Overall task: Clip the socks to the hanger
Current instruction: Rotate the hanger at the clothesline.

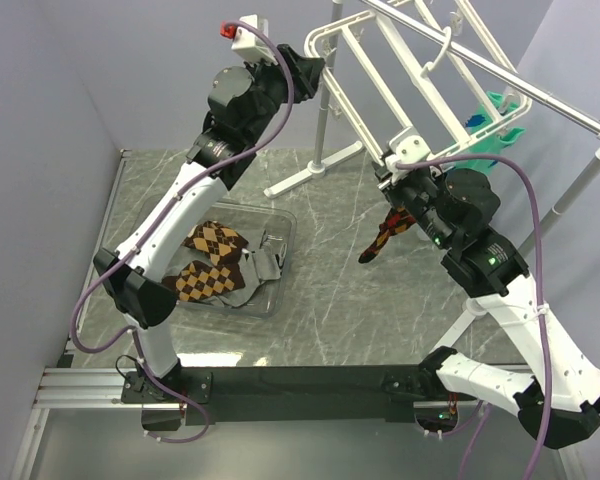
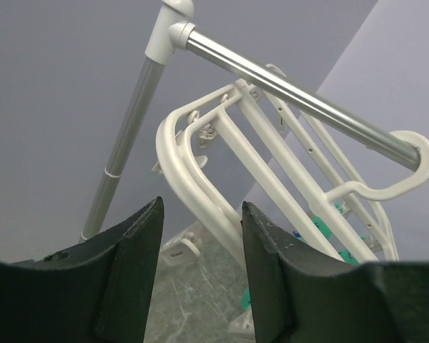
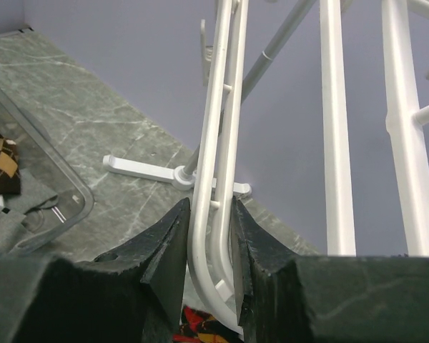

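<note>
**The hanger (image 1: pixel 318 42): near rim gripped by the right gripper (image 1: pixel 392 185), one argyle sock (image 1: pixel 383 238) hanging just below**

From above, we see the hanger tilted on the silver stand (image 1: pixel 540 100), its long bars running from far to near. The right gripper sits at the near end of the rim, and the argyle sock hangs straight down beneath it. The left gripper (image 1: pixel 308 72) is at the far-left corner, well apart from that sock. More argyle socks (image 1: pixel 212 262) lie in the clear bin (image 1: pixel 280 225) near the left arm, and mint-green socks (image 1: pixel 495 125) hang at the hanger's far right.

In the left wrist view, the left gripper (image 2: pixel 201 214) stands released with nothing between its fingers. The hanger's rounded corner (image 2: pixel 175 153) lies ahead and just above the gap, and its rail runs away to the right.

In the right wrist view, the right gripper (image 3: pixel 210 214) is clenched on the hanger's rim (image 3: pixel 222 107), with the rail passing lengthwise between the fingers and away from the camera. A scrap of the argyle sock (image 3: pixel 200 325) shows at the bottom of the gap, touching the rim. We cannot tell whether a clip holds it or the fingers pin it.

We judge the right arm to be much the nearer to the sock. The clipping turns on the sock's cuff meeting a clip on that near rim, so the left gripper would have to come nearward along the rail to help.
</note>
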You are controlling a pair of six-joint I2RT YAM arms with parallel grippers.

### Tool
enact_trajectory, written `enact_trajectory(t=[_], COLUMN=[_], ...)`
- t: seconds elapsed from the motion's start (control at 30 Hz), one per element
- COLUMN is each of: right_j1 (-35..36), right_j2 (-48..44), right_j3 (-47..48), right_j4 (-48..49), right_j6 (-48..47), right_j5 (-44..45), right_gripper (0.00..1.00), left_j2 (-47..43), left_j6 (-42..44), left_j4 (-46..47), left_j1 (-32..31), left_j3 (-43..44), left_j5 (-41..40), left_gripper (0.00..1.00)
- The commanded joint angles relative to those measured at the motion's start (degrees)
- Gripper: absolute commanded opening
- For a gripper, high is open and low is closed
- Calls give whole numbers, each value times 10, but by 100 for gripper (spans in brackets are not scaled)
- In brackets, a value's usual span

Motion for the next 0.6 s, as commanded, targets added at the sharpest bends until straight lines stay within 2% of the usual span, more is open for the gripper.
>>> enact_trajectory(t=[0.0, 0.13, 0.37, 0.57], right_j1=[-4, -4, -3, -4], right_j2=[-23, -40, -81, -80], right_j3=[14, 29, 38, 61], right_j4=[2, -4, 16, 6], right_j6=[24, 52, 115, 171], right_j5=[-18, -53, -98, -77], right_gripper=[29, 37, 56, 58], left_j2=[-6, -12, -45, -102], left_j6=[-1, -16, -52, -107], left_j4=[19, 28, 57, 119], left_j1=[4, 4, 4, 3], left_j3=[13, -7, -74, -179], left_j5=[9, 34, 44, 46], left_gripper=[52, 46, 40, 36])
